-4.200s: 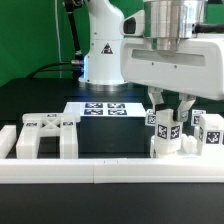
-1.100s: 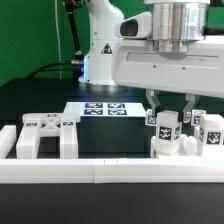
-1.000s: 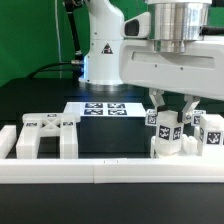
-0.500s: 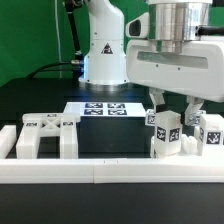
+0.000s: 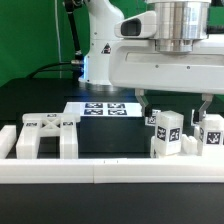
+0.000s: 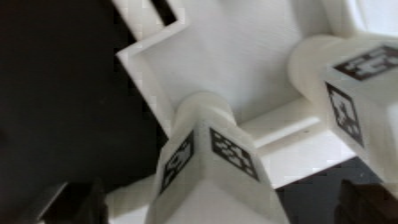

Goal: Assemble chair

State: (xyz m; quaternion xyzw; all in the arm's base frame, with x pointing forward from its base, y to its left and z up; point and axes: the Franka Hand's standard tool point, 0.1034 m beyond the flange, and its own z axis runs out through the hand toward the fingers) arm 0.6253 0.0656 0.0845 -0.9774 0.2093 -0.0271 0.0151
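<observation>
A white chair post (image 5: 168,134) with black-and-white tags stands upright by the rail at the exterior view's right. A second tagged post (image 5: 210,132) stands just right of it. My gripper (image 5: 175,106) hovers over the first post, open, with its fingers spread wide on either side and touching nothing. In the wrist view the post (image 6: 210,150) sits between my dark fingertips (image 6: 68,200), the other post (image 6: 359,82) stands beside it, and a flat white chair piece (image 6: 222,60) lies behind them. A legged chair frame (image 5: 42,134) stands at the exterior view's left.
A long low white border rail (image 5: 100,172) runs along the front. The marker board (image 5: 103,108) lies flat behind, in front of the robot's base (image 5: 100,50). The table is black.
My fingers, shut on the post's top before, have spread wide apart and let it go. The post stays upright in the same place.
</observation>
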